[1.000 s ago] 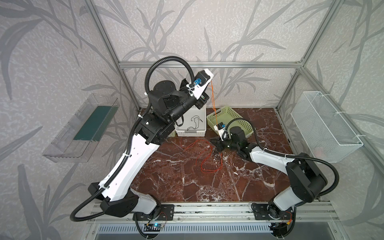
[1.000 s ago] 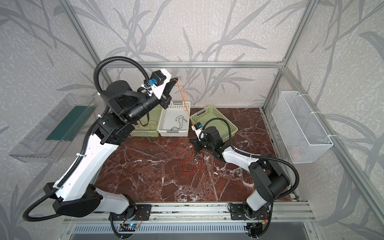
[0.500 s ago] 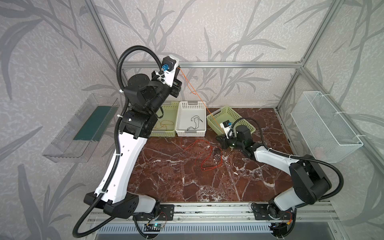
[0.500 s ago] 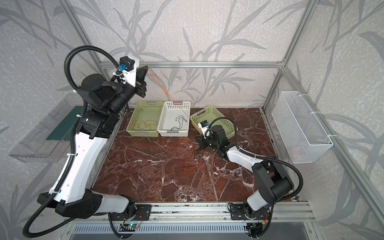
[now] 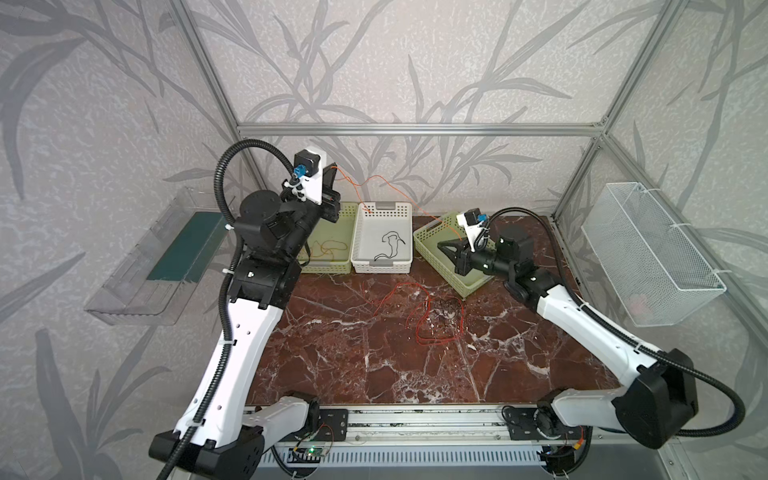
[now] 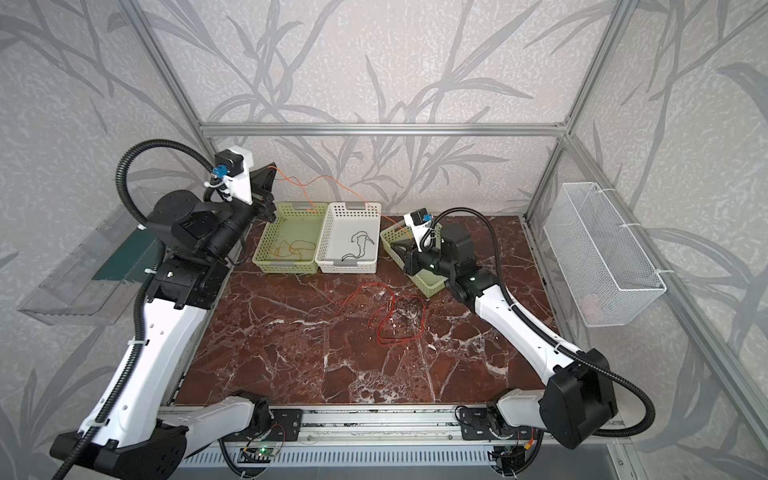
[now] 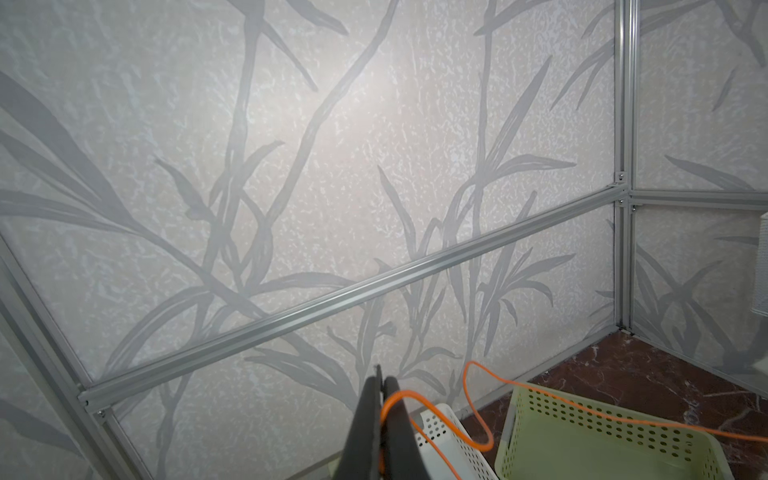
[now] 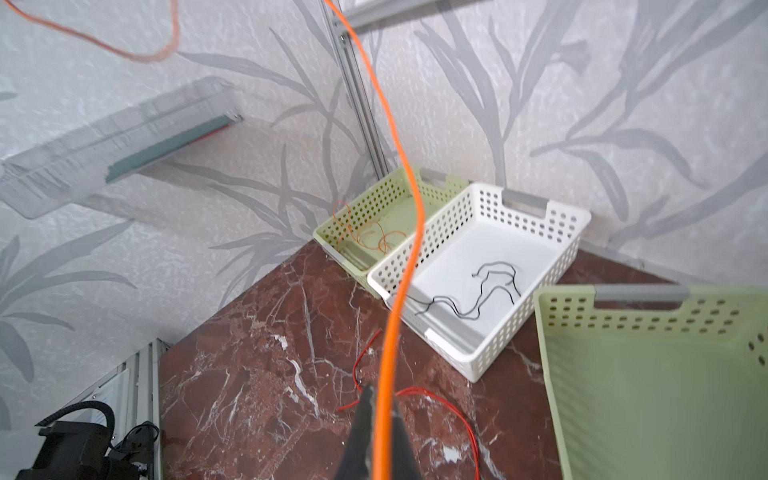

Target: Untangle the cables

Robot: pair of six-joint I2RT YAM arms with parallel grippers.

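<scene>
The cables lie in four places. One orange cable [image 8: 392, 328] hangs slack and wavy in the air between the two tools. The left tool [image 7: 381, 383], raised near the back wall, is pinched shut on one stretch of it. The right tool [image 8: 380, 400], lower down, is closed on another stretch.

In both top views this cable crosses above the white basket [image 5: 382, 268] and meets the right tool over the angled green basket [image 5: 437, 267].

Near the middle of the tabletop [image 5: 353, 365], loose red cables [image 5: 417, 330] loop round a small black snarl [image 5: 449, 307]; I cannot tell how many strands there are. One black cable [image 5: 392, 249] lies in the white basket. Thin orange cable [image 5: 324, 249] lies in the back-left green basket [image 5: 328, 266], which touches the white one.

There are three plastic baskets: two green and one white. The right arm covers part of the angled one, and the left arm hides a corner of the back-left one. One wire basket [image 5: 648, 257] hangs on the right wall and one clear tray [image 5: 137, 286] on the left wall.
</scene>
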